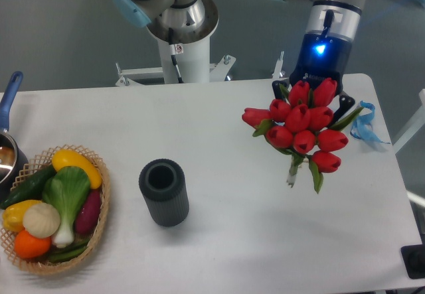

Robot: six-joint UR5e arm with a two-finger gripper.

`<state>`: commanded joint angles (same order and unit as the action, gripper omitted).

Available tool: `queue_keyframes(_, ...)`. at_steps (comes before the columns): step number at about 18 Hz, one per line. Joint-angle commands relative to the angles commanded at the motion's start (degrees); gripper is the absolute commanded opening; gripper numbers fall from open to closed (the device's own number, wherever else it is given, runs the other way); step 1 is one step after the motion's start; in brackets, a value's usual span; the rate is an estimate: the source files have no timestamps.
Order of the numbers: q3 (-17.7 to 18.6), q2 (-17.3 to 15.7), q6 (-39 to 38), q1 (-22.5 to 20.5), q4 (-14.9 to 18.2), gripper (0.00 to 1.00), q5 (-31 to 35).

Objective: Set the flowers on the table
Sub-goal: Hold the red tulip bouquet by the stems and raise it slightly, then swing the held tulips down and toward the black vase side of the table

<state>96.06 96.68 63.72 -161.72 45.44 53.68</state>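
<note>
Fingers of the UR5e were mostly hidden behind the red blooms; dark tips showed at either side of the bunch, and they were clamped on the tulips. The tulips sat just below the blue-lit wrist, heads bunched toward the camera, pale stems pointing down and forward toward the near edge of the bench. The stems hung well clear of the white surface.

As a judgement, the step in hand was the carrying of the bunch through the air. The next move probably called for keeping hold of the bunch and carrying it on above the bench.

A blue ribbon lay just right of the tulips. Well to their left stood a dark ribbed cylindrical vase, upright, and its open mouth showed nothing inside. Farther left again, a wicker basket held vegetables: a yellow pepper, a leafy green stalk, a white bulb, a purple piece, an orange one and dark green ones. Beyond the basket, a blue-handled pot was cut off by the frame.
</note>
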Motion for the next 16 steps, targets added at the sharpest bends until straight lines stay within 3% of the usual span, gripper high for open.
queue_keyframes(3,0.6,-0.6,0.7,0.9,0.3,0.30,8.1)
queue_keyframes(8,0.6,1.2,1.1,6.8,0.4,0.29,25.0)
queue_keyframes(12,0.8,5.6,4.0,13.1,0.7,0.29,42.3)
queue_keyframes(13,0.1,8.1,5.9,15.4,1.3,0.29,48.0)
queue_keyframes(16,-1.1,13.3,7.6,19.1,1.4,0.29,56.9)
